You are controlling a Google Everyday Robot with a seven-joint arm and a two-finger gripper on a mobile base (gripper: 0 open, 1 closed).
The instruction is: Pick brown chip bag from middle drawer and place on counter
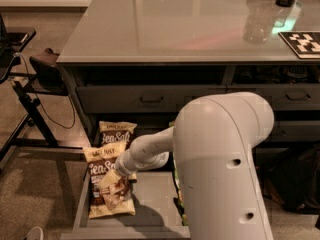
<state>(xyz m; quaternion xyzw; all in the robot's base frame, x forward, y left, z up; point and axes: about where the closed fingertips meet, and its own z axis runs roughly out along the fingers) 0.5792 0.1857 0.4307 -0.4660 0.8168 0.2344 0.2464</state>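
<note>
The middle drawer [155,204] is pulled open below the counter [170,24], a glossy grey-green top. Two brown chip bags lie at the drawer's left. One brown chip bag [116,132] lies at the back. The other [102,196] lies nearer the front. My gripper [113,182] is low over the front bag, at its middle, and looks to be touching it. My large white arm [220,164] covers the drawer's right side.
Grey drawer fronts with dark handles [151,100] sit above the open drawer. A sliver of a green pouch [176,204] shows beside my arm. A clear container [257,26] and a checkered tag [302,43] are on the counter's right. A black stand [25,99] is at the left.
</note>
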